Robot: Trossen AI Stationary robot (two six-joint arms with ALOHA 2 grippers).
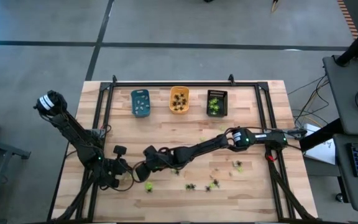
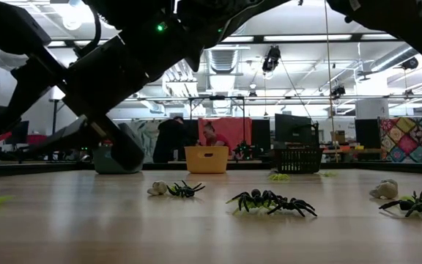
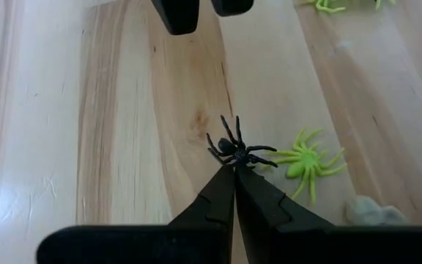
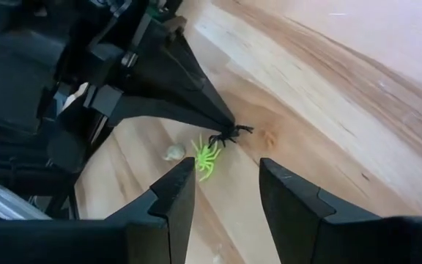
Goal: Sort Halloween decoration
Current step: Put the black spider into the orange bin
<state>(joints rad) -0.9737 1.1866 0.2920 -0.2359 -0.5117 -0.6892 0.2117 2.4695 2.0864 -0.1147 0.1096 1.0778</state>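
Low in the overhead frame, the left gripper (image 3: 234,167) pinches a black spider (image 3: 237,150) shut-tight beside a yellow-green spider (image 3: 308,162), while the right gripper (image 4: 227,180) hangs spread and empty facing them.

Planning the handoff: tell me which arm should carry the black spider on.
Right. The left tool is shut on the black spider, above the table. The right tool hangs open, facing it, and holds nothing.
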